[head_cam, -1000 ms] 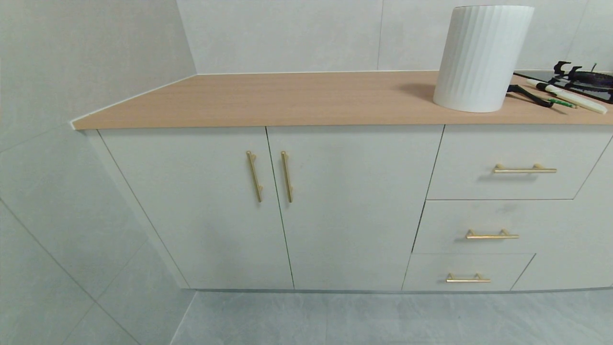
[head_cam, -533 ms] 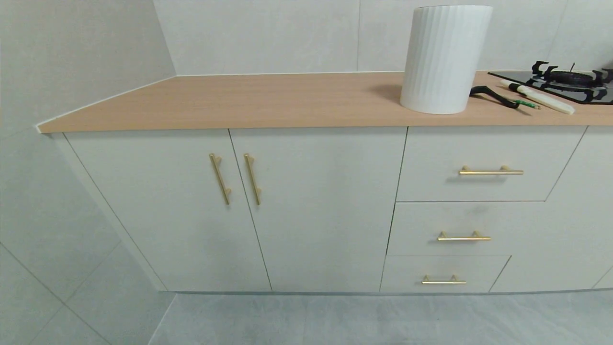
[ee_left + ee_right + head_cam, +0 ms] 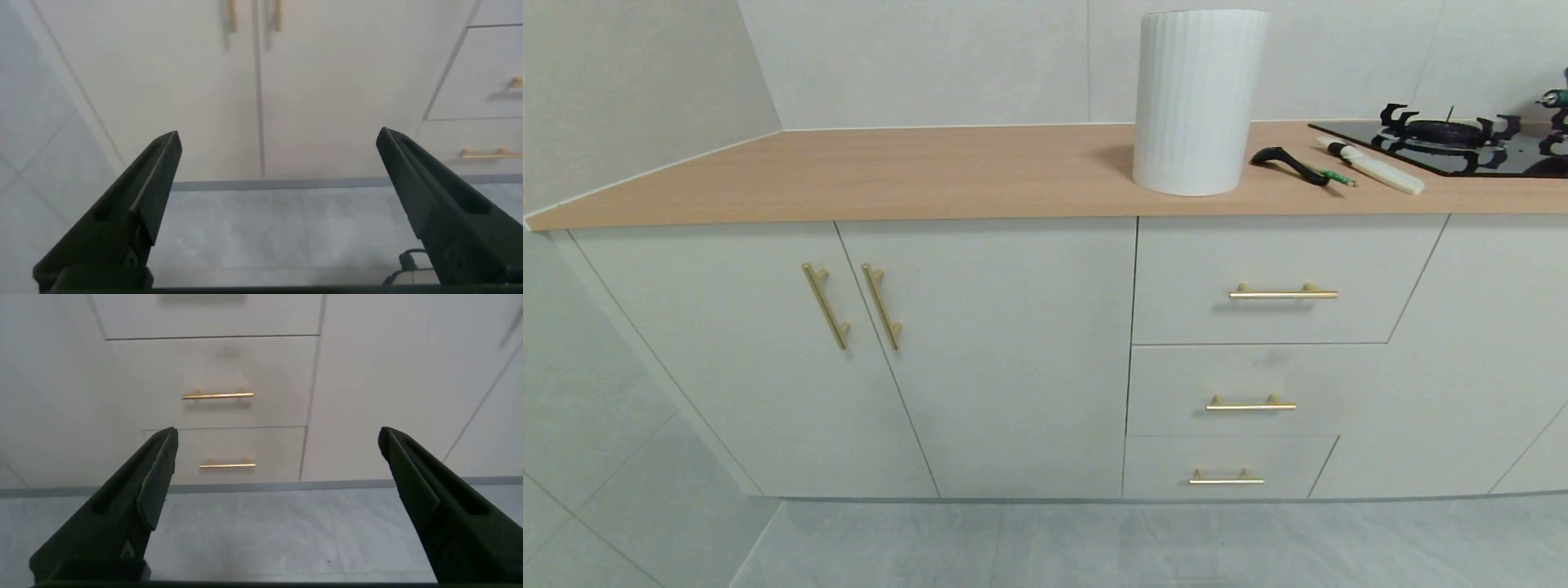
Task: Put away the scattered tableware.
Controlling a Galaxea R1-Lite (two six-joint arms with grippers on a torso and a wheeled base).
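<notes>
Since the left fingers [image 3: 135, 204] and right fingers [image 3: 135, 498] are wide open and empty, way down below the holder [image 3: 1196, 102], I'd worry a reach for the utensils [image 3: 1290, 165] on the desk [image 3: 931, 171] just right of it tips it over.

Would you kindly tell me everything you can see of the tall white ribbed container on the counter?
The white ribbed container is a tall, matte cylinder with fine vertical ridges, possibly ceramic. It stands upright on the wooden countertop, above the top drawer. Its inside is hidden. A black-handled utensil lies on the counter close to its right, seemingly not touching it.
</notes>
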